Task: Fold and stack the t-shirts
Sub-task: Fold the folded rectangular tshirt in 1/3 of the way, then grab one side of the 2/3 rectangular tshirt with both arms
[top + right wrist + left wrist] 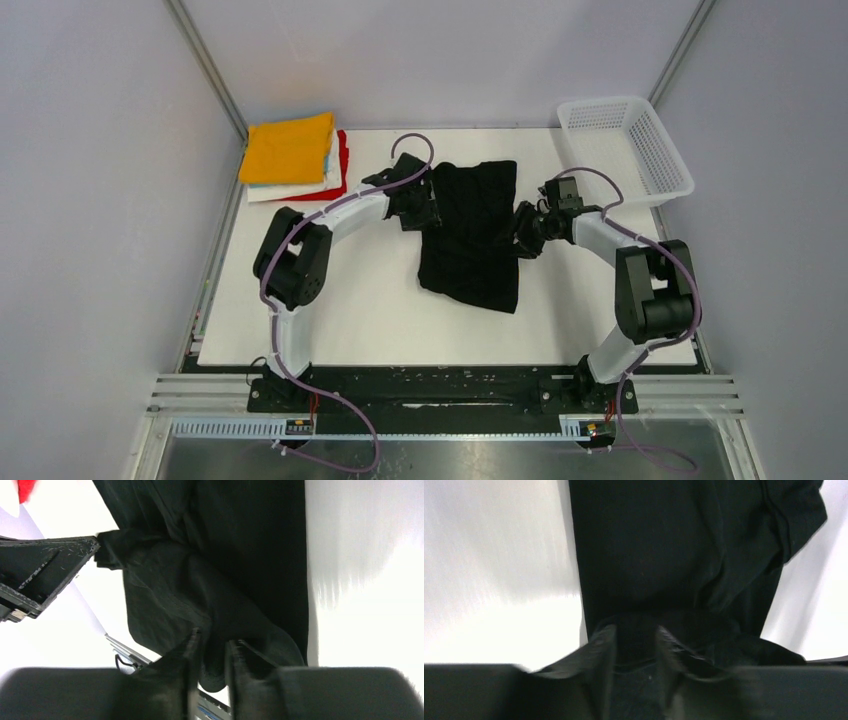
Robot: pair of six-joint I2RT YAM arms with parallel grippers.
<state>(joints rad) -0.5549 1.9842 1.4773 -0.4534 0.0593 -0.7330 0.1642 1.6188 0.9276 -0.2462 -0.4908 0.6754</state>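
White counter [330, 320] inside grey walls and a bare metal frame. Right in the middle lies the black t-shirt [470, 245], drawn into a long, rumpled strip running away from the arm bases. The left end effector [424, 210] sits at its left edge and the right end effector [521, 234] at its right edge. Both have fingers apart with black cloth lying in the gap, and nothing looks clamped in the wrist views.

The cloth looks light and limp, sure to sag and crease. My call: pinch a hem or corner at two points at once and drag it low.

Far left corner holds the folded pile, orange-yellow t-shirt [288, 147] on top, red t-shirt [343, 160] at the bottom. Far right is a white mesh basket [662, 150], well apart. Only the left arm itself lies between the black shirt and that pile.
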